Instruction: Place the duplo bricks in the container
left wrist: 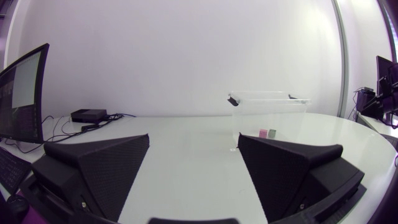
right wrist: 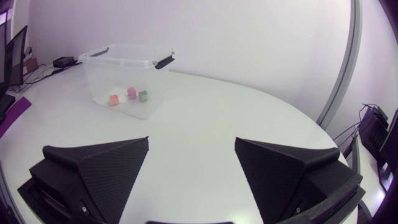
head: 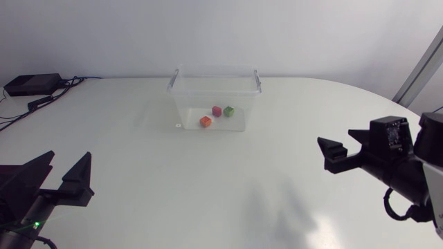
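A clear plastic container [head: 181, 92] stands at the far middle of the table. Inside it lie three duplo bricks: an orange brick [head: 205, 122], a pink brick [head: 217, 111] and a green brick [head: 229, 111]. The bricks also show through the container's wall in the right wrist view: orange brick [right wrist: 114, 99], pink brick [right wrist: 131, 93], green brick [right wrist: 143, 96]. My left gripper [head: 61, 171] stands open at the near left, far from the container [left wrist: 267, 112]. My right gripper [head: 344, 146] is open at the right, with nothing between its fingers.
A black box [head: 31, 84] with cables [head: 41, 102] lies at the far left corner of the table. A small white tab [head: 178, 126] lies beside the container's near left corner.
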